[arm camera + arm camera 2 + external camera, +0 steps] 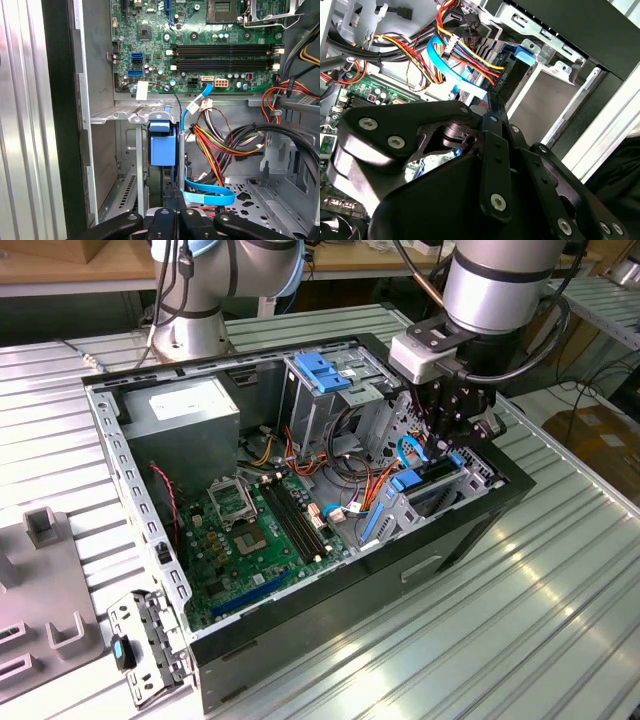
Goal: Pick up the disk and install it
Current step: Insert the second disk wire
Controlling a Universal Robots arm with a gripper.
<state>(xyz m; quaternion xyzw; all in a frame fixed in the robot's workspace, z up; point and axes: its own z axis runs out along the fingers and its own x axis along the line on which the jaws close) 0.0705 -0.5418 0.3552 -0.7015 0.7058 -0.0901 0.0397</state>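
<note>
Disk: the flat dark hard drive in its blue plastic carrier frame (425, 480) stands on edge in the grey metal drive bay (400, 512) at the case corner, seemingly part-way seated.
Disk axis: I judge its long axis runs down into the bay, blue tab end (163, 145) outward.
Gripper: my black gripper (452, 435) sits just above the disk; I cannot tell whether its jaws clamp it.
Placement reason: edge-on matches the bay's slot.
Surroundings: blue flat cable (207, 196), green motherboard (250, 540), open black computer case (470, 530) on the ribbed metal table (540, 620).
</note>
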